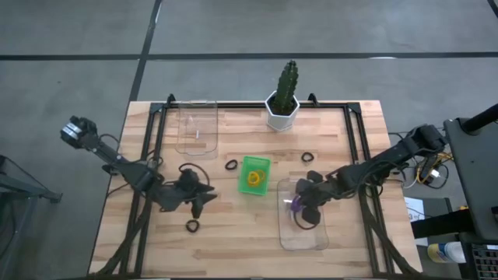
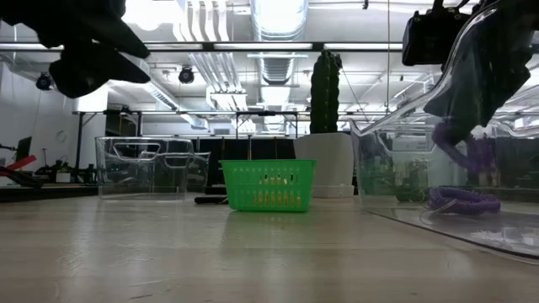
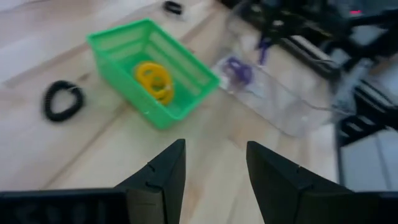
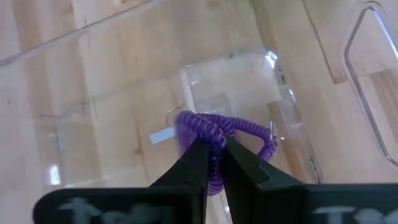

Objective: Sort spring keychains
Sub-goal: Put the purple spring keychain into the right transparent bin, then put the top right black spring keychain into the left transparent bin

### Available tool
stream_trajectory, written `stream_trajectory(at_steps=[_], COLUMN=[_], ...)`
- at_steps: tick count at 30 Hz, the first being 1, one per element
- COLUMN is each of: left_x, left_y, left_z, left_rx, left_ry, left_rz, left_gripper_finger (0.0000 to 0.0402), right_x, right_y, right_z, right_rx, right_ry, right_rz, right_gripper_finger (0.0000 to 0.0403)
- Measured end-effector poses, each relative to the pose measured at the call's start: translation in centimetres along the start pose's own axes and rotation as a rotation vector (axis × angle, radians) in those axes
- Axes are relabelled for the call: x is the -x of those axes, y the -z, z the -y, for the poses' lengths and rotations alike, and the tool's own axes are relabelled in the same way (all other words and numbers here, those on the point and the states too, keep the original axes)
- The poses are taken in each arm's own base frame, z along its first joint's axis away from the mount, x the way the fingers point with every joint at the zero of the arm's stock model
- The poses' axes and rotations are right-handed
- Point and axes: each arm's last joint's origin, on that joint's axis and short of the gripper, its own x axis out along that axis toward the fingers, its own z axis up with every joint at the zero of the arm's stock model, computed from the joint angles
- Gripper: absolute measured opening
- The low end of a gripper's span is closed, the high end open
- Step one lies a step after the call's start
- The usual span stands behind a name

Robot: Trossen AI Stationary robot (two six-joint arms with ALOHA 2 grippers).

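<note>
My right gripper point(image 1: 299, 208) hovers inside the clear bin point(image 1: 314, 238) at the table's right and is shut on a purple spring keychain point(image 4: 214, 127). A second purple keychain point(image 2: 461, 200) lies on that bin's floor. The green bin point(image 1: 267, 163) in the middle holds orange-yellow keychains point(image 1: 254, 179). Black keychains lie flat on the wood near the green bin point(image 1: 231, 165), toward the far right point(image 1: 309, 156) and toward the near edge point(image 1: 192, 226). My left gripper point(image 1: 204, 196) is open and empty, raised above the table left of the green bin. My right gripper pinches the purple keychain's coil point(image 4: 200, 129) between its two fingers, coming from above and pointing down into the clear bin. The keychain is lifted clear of the bin floor and hangs below the fingertips point(image 2: 468, 153); part of the coil sticks out to one side point(image 4: 258, 142).
A second clear bin point(image 1: 196, 128) stands at the far left of the table. A cactus in a white pot point(image 1: 282, 109) stands at the far edge, middle. Black frame rails run along both table sides. Bare wood lies in front of the green bin.
</note>
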Motion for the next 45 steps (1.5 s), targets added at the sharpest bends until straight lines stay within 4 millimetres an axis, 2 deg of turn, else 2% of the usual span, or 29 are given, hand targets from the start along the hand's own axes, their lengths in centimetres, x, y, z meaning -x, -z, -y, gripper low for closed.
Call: stream_trajectory(at_steps=[5, 11, 27, 37, 45], left_x=[0.6, 0.5, 0.4, 0.9, 2.0], left_y=[1.1, 1.9, 2.2, 1.8, 1.7], left_z=[-0.4, -1.2, -1.8, -1.8, -3.2], left_rx=[-0.026, -0.03, -0.102, -0.093, -0.087], left_ry=[0.075, 0.071, 0.02, 0.051, 0.09], left_rz=[0.012, 0.024, 0.066, 0.069, 0.088], left_gripper_finger=[0.0161, 0.0161, 0.0161, 0.0161, 0.0161], right_x=[-0.4, -0.4, 0.0, 3.7, 7.6], right_y=[-0.2, -0.3, -0.5, -2.0, -1.9], right_z=[-0.2, -0.3, -0.5, -1.2, -0.3], right_rx=[0.002, 0.0, -0.024, 0.014, -0.011], right_ry=[0.006, 0.007, -0.016, -0.093, 0.012], right_rz=[-0.008, -0.009, -0.003, 0.101, 0.089], right_gripper_finger=[0.0045, 0.0055, 0.0092, 0.0078, 0.0061])
